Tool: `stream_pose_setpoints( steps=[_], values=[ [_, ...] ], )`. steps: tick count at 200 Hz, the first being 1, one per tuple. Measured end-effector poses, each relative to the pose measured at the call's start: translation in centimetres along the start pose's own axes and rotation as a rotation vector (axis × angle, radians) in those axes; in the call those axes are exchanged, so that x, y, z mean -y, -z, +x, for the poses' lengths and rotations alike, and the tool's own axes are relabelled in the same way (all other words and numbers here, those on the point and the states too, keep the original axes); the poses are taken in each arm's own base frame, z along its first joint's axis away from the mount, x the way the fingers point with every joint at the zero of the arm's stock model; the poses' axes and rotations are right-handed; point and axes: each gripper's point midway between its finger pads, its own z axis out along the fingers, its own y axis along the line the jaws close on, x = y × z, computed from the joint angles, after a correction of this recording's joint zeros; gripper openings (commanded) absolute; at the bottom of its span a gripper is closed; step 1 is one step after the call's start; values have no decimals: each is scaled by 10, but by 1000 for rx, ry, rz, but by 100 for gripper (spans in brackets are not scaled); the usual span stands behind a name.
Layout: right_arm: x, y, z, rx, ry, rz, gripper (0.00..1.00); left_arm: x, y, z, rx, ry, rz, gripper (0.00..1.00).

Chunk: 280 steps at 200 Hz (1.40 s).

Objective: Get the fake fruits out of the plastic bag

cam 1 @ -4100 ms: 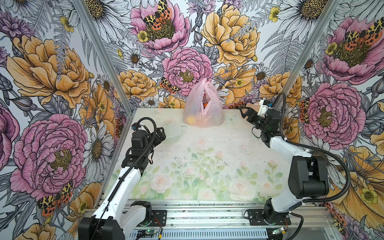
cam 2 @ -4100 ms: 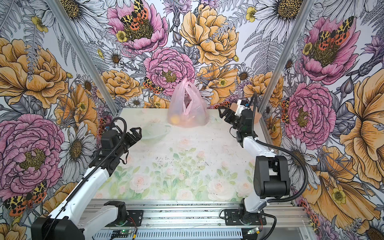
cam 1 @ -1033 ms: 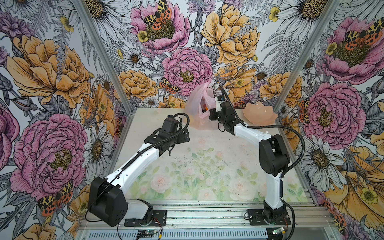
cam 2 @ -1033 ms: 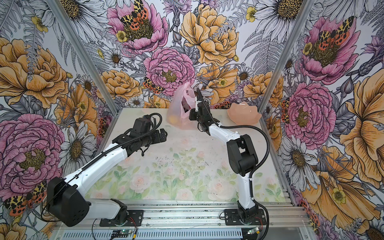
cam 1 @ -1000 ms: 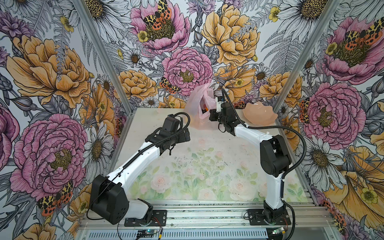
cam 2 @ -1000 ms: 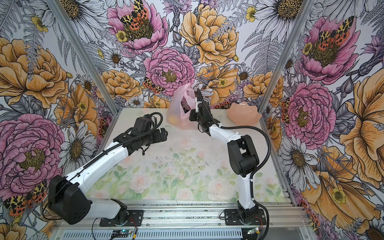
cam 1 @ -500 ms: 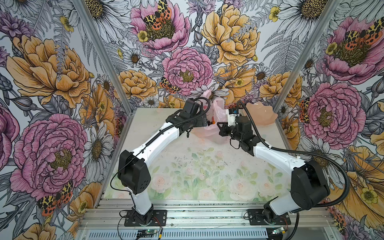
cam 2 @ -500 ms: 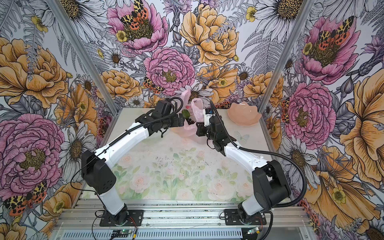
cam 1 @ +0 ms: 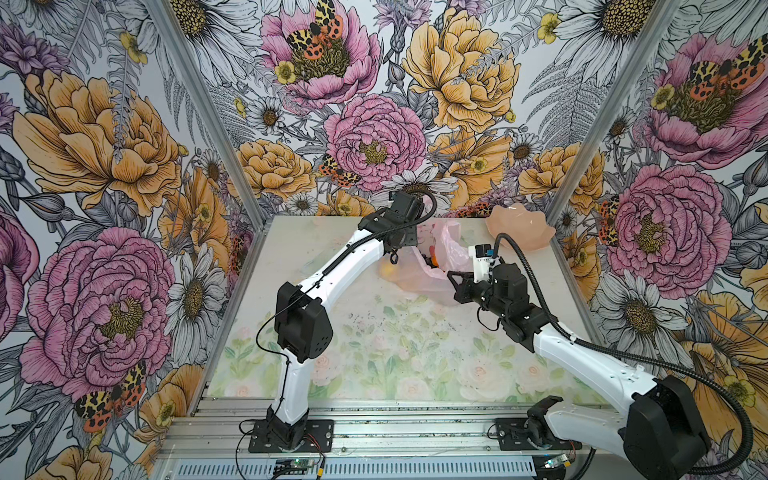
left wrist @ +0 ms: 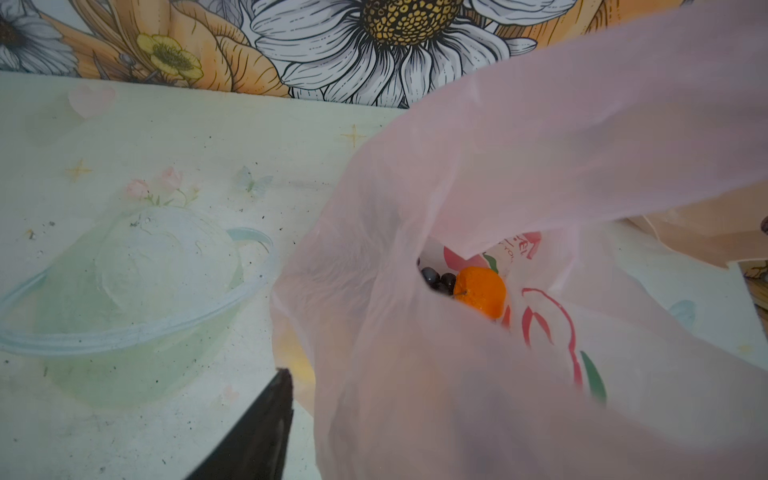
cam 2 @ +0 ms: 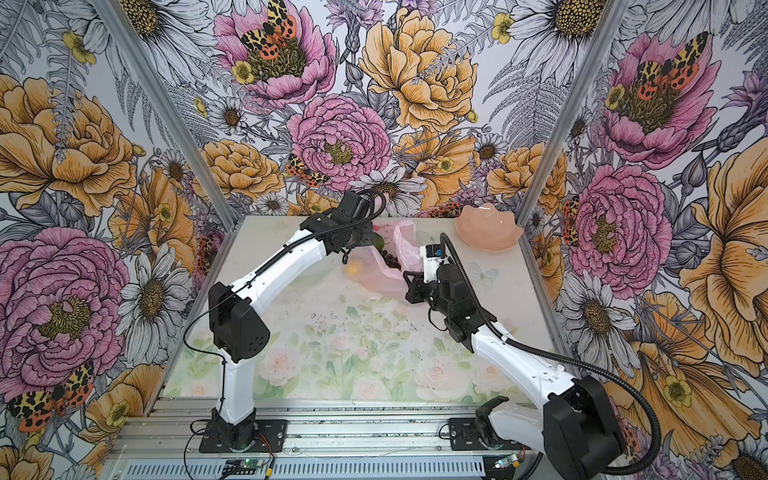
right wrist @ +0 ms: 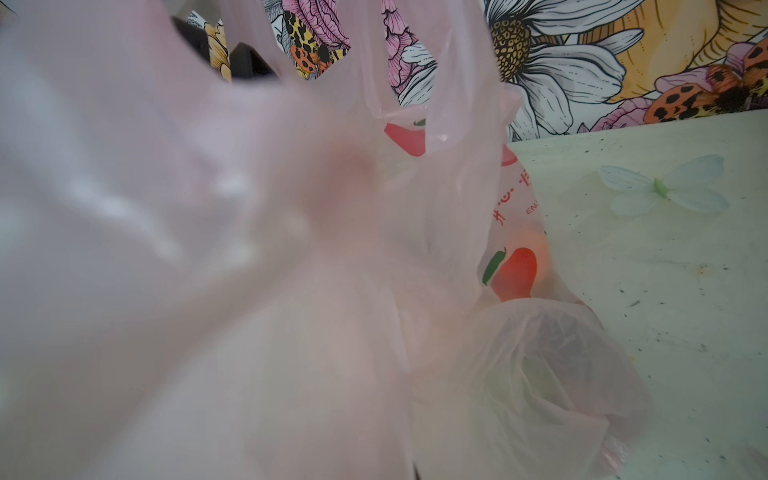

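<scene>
**Top views**
- Plastic bag (cam 1: 432, 268) (cam 2: 380, 274): pale pink and crumpled. It lies at the rear middle of the table (cam 1: 374, 332) with its mouth gaping upward and one handle loop standing.
- Fake fruits: all are inside the bag. A grape bunch (cam 2: 388, 259) and a green lime (cam 2: 378, 240) show at the mouth, and a yellow piece (cam 1: 390, 270) shows through the left wall.
- Left claw (cam 1: 401, 248): points down over the bag's left rim. Its spread is hidden under the wrist block.
- Right claw (cam 1: 451, 275) (cam 2: 409, 276): well above the table and closed, with film pinched at the bag's near right edge.
- Bowl (cam 1: 519, 230): peach with a petal edge, in the rear right corner, apart from the bag.
- Open room: printed table surface runs from the bag to the front rail (cam 1: 415, 419), crossed only by the arms above it. A strip is also free along the left edge.

**Left wrist view**
- The bag mouth is open, with an orange (left wrist: 480, 297) touching the grapes at the bottom.
- One dark finger (left wrist: 253, 432) sits outside the bag wall, just beside it. The other is behind film, so I cannot tell how far this claw is open or whether it holds anything.
- Free table reaches the back wall (left wrist: 374, 50).

**Right wrist view**
- Blurred film fills most of the frame and hides the fingers.
- The bag's bulging lower corner rests on the table, with a dark fruit (right wrist: 561, 332) showing through it.
- Open table lies beside it, up to the wall edge.
</scene>
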Motion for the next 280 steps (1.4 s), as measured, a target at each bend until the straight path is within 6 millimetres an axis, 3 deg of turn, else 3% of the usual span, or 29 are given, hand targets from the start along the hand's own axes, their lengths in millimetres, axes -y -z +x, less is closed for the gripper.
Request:
stream_pose_setpoints(
  steps=[16,41,65,94,111,125,138,162,182,203,240,254,280],
  values=[
    [4,5,3,4,-19,9,0,0,-1,4,-12,27,10,0],
    [15,13,-6,35,-72,34,0,-13,2,36,-77,34,14,0],
    [13,19,-12,52,-97,15,0,-29,37,72,-83,80,86,0],
    [-1,29,-10,54,-107,-44,0,-43,97,76,31,213,232,0],
    [-4,33,-6,53,-122,-63,0,-44,110,78,79,302,312,0],
    [0,32,3,38,-144,-59,0,-45,100,93,72,361,343,0],
    [8,30,18,13,-174,-40,0,-49,79,118,31,412,349,0],
    [29,28,63,-56,-240,10,0,-56,34,169,-98,496,328,0],
    [46,31,97,-105,-295,64,0,-55,15,189,-171,538,312,0],
    [55,34,114,-122,-337,96,0,-54,12,194,-194,560,306,20],
    [56,36,104,-75,-341,107,0,-73,22,191,-177,564,233,55],
    [54,36,99,-67,-338,101,0,-77,38,184,-144,530,210,63],
    [48,35,84,-40,-327,85,0,-77,81,163,-40,452,184,68]
  ],
)
